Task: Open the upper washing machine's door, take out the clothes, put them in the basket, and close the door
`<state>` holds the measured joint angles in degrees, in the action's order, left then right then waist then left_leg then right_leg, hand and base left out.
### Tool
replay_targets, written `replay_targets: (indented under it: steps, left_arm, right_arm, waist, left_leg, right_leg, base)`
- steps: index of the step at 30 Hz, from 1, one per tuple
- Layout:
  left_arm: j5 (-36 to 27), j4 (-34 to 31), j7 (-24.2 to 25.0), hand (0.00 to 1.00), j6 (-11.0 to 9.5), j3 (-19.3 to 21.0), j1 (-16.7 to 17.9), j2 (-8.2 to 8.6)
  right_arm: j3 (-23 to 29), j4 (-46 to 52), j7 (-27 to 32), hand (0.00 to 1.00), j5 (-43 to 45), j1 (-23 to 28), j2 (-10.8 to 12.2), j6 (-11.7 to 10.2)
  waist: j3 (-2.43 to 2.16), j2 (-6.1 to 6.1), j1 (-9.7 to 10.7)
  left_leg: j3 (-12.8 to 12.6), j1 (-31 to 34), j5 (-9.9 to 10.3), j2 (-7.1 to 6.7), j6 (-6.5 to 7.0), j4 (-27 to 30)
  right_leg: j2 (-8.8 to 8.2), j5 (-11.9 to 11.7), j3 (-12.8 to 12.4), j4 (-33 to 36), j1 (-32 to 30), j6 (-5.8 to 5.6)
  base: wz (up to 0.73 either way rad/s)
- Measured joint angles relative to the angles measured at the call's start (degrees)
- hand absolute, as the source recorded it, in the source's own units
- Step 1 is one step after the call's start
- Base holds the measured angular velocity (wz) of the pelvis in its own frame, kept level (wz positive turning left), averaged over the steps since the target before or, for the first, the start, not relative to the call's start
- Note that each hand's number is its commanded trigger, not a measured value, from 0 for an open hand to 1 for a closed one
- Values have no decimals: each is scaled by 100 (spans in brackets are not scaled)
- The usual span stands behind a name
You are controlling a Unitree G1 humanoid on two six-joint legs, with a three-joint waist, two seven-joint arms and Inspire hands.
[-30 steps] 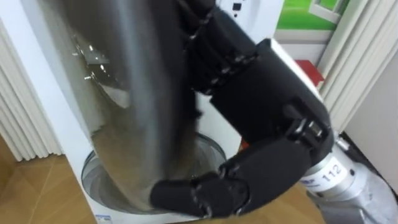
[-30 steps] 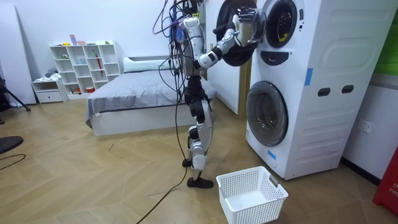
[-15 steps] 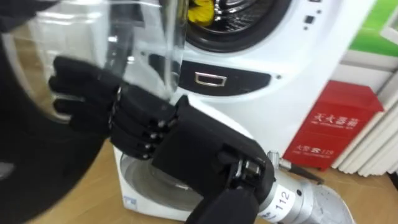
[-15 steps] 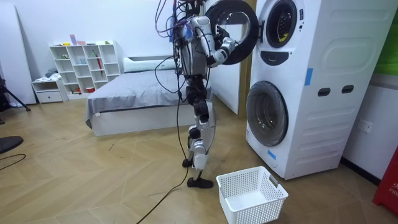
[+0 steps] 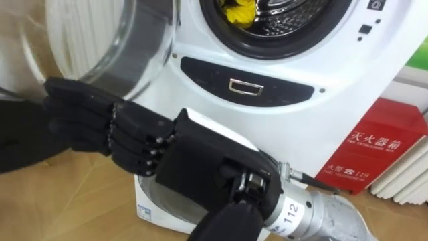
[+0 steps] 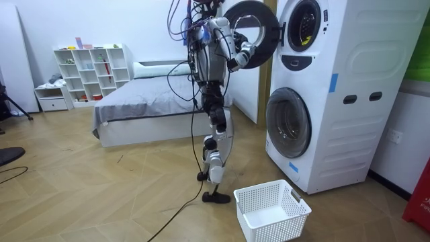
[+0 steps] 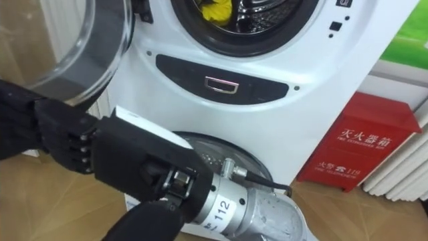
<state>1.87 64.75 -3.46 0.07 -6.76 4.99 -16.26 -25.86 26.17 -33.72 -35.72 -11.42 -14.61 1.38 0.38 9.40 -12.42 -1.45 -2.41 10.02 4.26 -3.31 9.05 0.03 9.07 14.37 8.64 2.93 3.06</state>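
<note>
While pressing the round door (image 5: 110,47) aside with the right hand (image 5: 194,161), fingers stretched almost straight along its dark rim and holding nothing, swing it fully clear of the upper washing machine (image 5: 348,67). Then reach high into the drum for the yellow clothes (image 5: 239,12), lying at the mouth, untouched. Mind the door's glass bowl, close beside the forearm's path. Below: a second machine's round window (image 6: 287,122). Right of the stack: a red box (image 5: 378,150). Down near the feet in the room view: a white basket (image 6: 272,210), ready for the drop.
</note>
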Motion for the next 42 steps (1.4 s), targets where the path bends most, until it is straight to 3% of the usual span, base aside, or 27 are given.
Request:
replay_targets:
  steps: [7, 11, 15, 19, 24, 26, 31, 36, 42]
  left_arm:
    - [-8, 36, -13, 0, 0, -14, -13, 19]
    - [-6, 72, -85, 0, -6, 8, -18, 139]
    - [17, 180, -136, 0, -37, 91, 9, 185]
    - [-11, 213, -247, 0, -36, 207, 54, 252]
    - [8, 173, -264, 0, 71, 273, 126, 378]
    - [31, 165, -261, 0, 138, 382, 133, 429]
    - [37, 160, -258, 0, 213, 447, 136, 459]
    - [35, 121, -257, 0, 289, 649, 269, 457]
    - [43, 51, -256, 0, 475, 668, 387, 458]
  right_arm:
    - [1, -1, 146, 0, -21, 12, -82, -1]
    - [183, 4, 377, 0, 19, 12, -196, -4]
    - [769, 103, 737, 0, 295, 13, -368, -12]
    - [1292, 45, 1255, 0, 484, 13, -376, -16]
    - [1420, -102, 1870, 0, 827, 11, -377, -3]
    - [1425, -133, 1983, 0, 999, 9, -378, 4]
    - [1485, -368, 2310, 0, 1130, -337, -370, 121]
    - [1490, -543, 2693, 0, 1123, -809, -234, 125]
    - [1490, -682, 2902, 0, 1112, -948, -134, 125]
  waist:
    - [23, -36, 19]
    - [99, -180, 178]
    - [75, -263, 408]
    - [65, -286, 486]
    - [-43, -370, 505]
    - [-58, -398, 502]
    - [-32, -451, 481]
    - [-3, -412, 426]
    - [4, -405, 422]
  left_leg:
    - [-1, -19, 1, 0, 2, 13]
    - [-11, -22, 12, 0, 16, 11]
    - [-16, -23, 15, -1, 16, 11]
    - [-79, -33, 15, -4, 17, 54]
    - [-166, -98, 15, 0, 18, 41]
    - [-177, -121, 14, 3, 19, 40]
    - [-177, -152, 13, 8, 21, 43]
    - [-140, -170, 13, 6, 20, 76]
    - [-73, -91, 17, 2, 20, 164]
  right_leg:
    - [4, -6, -9, 19, 20, 1]
    - [0, -12, -24, 63, -1, -5]
    - [-6, -10, -46, 90, -19, -6]
    - [-10, -10, -104, 94, -17, -6]
    - [-10, -10, -163, 104, 5, -6]
    - [-14, -10, -166, 122, 17, -6]
    - [-13, -10, -172, 147, 31, -6]
    - [-4, 16, -155, 98, 111, -15]
    - [-1, 16, -126, 94, 112, -12]
  base:
    - [0]
    - [0]
    - [-1]
    - [-8]
    - [-6]
    - [-2]
    - [0]
    - [5]
    - [8]
